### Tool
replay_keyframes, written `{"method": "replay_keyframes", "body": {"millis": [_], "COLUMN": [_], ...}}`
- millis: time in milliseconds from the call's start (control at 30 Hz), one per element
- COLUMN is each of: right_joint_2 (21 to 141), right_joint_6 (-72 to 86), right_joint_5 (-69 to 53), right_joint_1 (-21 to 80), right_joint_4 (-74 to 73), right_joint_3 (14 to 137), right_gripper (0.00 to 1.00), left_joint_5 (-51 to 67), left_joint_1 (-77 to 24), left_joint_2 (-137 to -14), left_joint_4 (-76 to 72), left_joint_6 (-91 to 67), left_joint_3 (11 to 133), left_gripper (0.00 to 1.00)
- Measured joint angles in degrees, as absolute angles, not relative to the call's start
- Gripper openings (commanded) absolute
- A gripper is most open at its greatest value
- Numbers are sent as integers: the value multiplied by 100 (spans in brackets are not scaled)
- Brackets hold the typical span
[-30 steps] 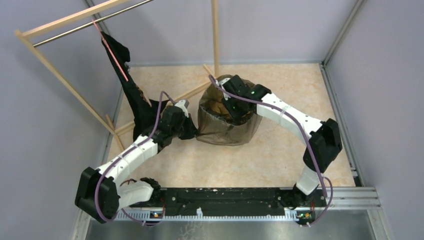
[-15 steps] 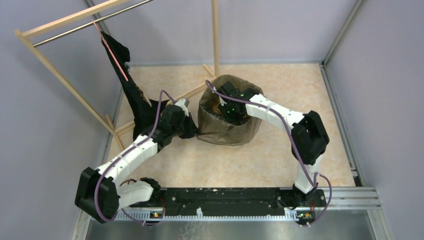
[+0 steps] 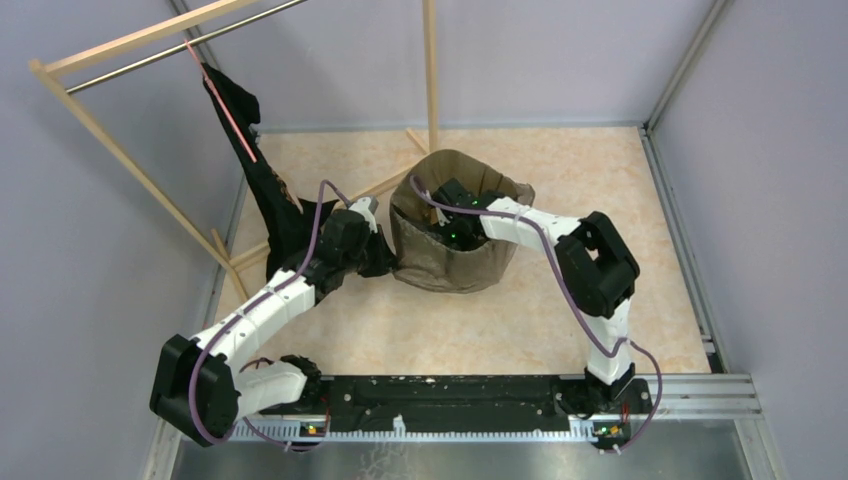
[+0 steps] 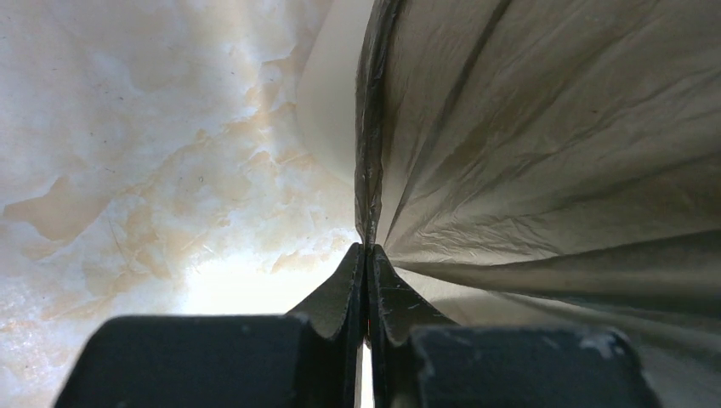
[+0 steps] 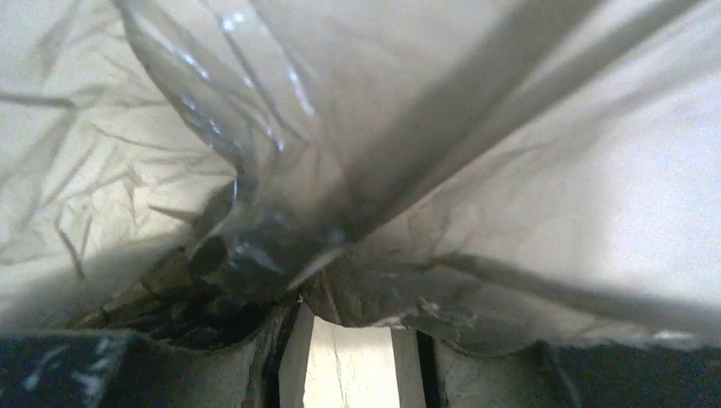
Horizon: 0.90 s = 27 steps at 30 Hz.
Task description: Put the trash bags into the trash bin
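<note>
A translucent brown-grey trash bag [image 3: 445,268] is draped over and into the cream trash bin [image 4: 327,102], which stands mid-table. My left gripper [image 3: 386,262] is at the bin's left side, outside it. In the left wrist view it [image 4: 367,252] is shut on a folded edge of the bag [image 4: 544,127]. My right gripper [image 3: 441,216] reaches down inside the bin. In the right wrist view it [image 5: 357,327] is open, with bag film [image 5: 476,170] bunched over the fingertips. A black garment [image 3: 262,180] hangs at the left.
A wooden rack [image 3: 130,165] with a metal rail stands at the back left, one post [image 3: 430,70] right behind the bin. The black garment hangs from it on a pink hanger [image 3: 225,100]. Walls enclose the marble-patterned table [image 3: 590,180].
My right arm has folded in and pushed deeper into the bin, taking the bag down with it. The bag's mouth now sits squarer around the rim. The left arm has held still.
</note>
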<state>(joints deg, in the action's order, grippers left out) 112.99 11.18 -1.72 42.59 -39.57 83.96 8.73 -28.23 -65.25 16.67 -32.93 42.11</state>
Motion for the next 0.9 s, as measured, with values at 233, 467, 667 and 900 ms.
{"method": "replay_keyframes", "body": {"millis": [233, 467, 667, 900], "right_joint_2": [11367, 11380, 11367, 11177], "right_joint_6": [1168, 1227, 1245, 1267], "right_joint_5": [-427, -613, -679, -661], "right_joint_1": [4259, 4259, 4263, 4263], "right_joint_4": [-3557, -3271, -3264, -3358], "right_joint_3": [8206, 8051, 8053, 7948], "right_gripper": [42, 49, 54, 63], "left_joint_5": [862, 781, 681, 504], "left_joint_1": [-2823, -2823, -2823, -2823], "left_joint_2": [-6525, -6525, -6333, -5865], "left_joint_4": [1667, 1686, 1850, 2023], "left_joint_6": [-3293, -3280, -3253, -3114], "left_joint_3": [4211, 4211, 4211, 4211], "left_gripper": [12, 20, 34, 56]}}
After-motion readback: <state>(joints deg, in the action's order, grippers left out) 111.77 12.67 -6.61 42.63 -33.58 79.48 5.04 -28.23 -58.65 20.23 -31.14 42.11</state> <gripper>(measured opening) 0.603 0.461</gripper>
